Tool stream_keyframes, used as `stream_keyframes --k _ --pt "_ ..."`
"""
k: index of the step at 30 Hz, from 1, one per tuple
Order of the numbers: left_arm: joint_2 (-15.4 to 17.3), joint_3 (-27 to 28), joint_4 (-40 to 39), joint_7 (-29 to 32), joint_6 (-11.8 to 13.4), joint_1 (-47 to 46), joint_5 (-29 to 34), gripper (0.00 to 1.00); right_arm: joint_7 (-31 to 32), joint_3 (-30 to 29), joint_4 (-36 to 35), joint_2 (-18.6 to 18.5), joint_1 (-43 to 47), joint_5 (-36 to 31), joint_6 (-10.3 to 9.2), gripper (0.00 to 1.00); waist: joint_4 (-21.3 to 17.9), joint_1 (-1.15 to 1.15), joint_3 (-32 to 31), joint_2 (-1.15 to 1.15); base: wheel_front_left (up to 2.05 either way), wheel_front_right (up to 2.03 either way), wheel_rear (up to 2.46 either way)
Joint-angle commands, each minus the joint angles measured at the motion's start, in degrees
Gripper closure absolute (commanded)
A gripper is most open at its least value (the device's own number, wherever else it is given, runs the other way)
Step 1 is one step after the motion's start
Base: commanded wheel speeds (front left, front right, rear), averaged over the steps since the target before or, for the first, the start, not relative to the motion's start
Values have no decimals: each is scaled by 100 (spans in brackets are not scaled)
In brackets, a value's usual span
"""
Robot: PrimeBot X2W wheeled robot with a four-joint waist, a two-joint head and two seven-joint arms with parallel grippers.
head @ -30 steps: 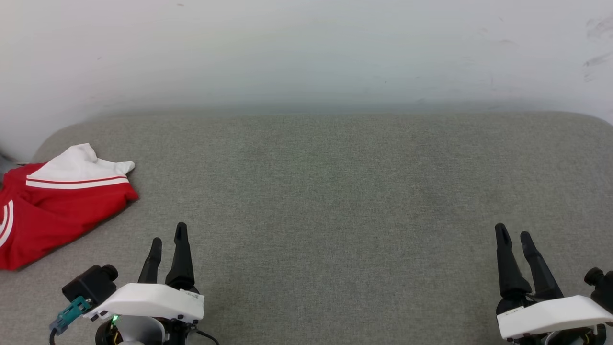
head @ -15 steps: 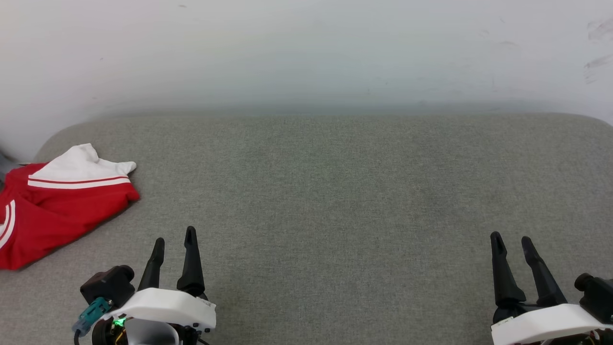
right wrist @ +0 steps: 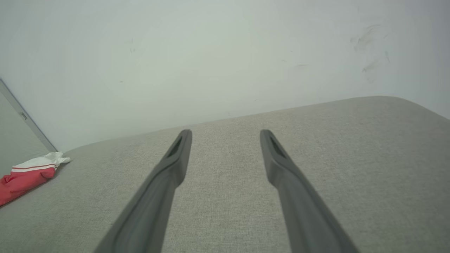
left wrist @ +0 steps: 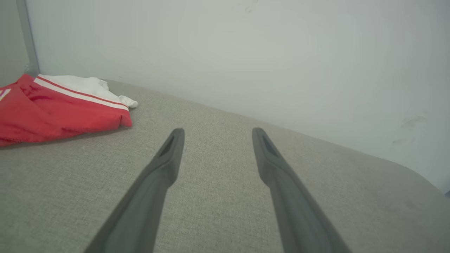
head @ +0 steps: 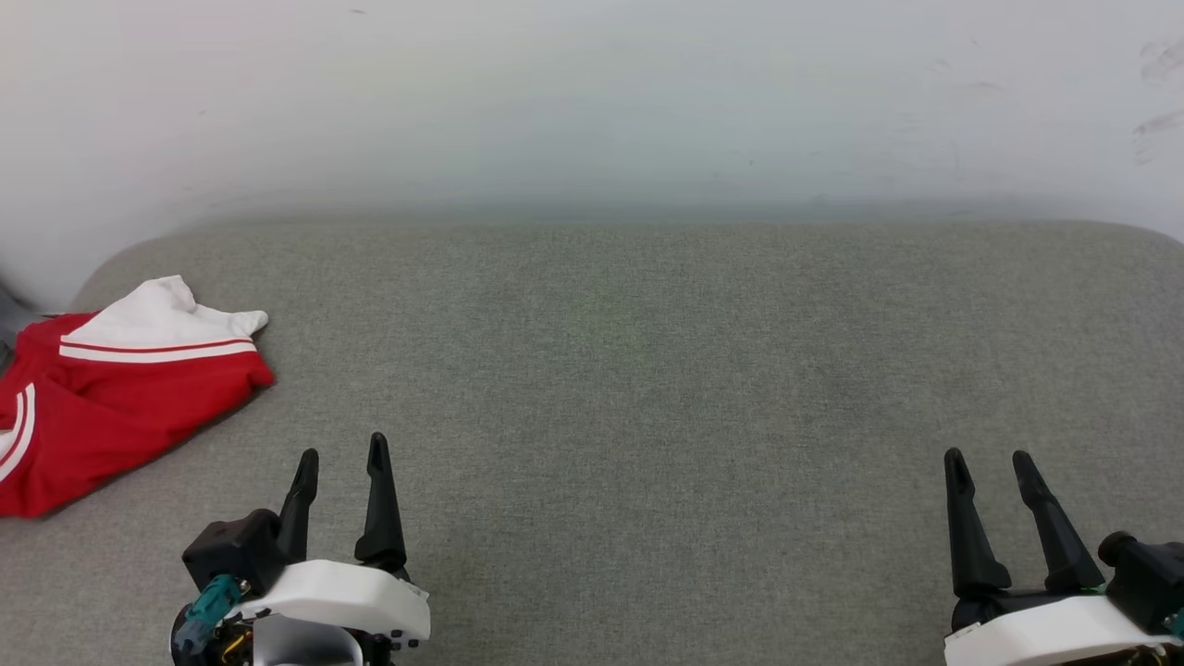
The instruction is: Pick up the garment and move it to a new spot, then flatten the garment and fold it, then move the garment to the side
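The garment [head: 111,407] runs off the left edge of the head view and of the left wrist view, so its full outline cannot be told. At the right wrist view's lower left it is too small to read. A dark sliver [head: 5,319] at the head view's left edge, above it, is perhaps a frame. The bottom edge crops the bodies of the left gripper [head: 342,450] and the right gripper [head: 988,459].

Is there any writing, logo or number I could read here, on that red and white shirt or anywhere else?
No text can be read anywhere.
The red and white shirt shows only plain cloth and stripes on the folds that face up; no letters or numbers are in sight.
The white wall bears only faint smudges, no writing.
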Motion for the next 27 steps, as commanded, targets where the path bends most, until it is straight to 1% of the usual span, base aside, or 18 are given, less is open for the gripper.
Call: stream_keyframes --k 1,17,27 --pt "13 -16 -59 -50 33 34 135 0 -52 6 -95 -5 31 -153 0 0 1 0 0 0 0 0 0" --pt "14 -149 -169 -265 143 80 1036 0 -263 -1 -398 -4 125 -1026 -1 0 3 0 17 0 0 0 0" --pt "15 -165 -194 -370 140 149 1419 0 -372 -46 -453 -3 193 -1183 -1 0 9 0 13 0 0 0 0"
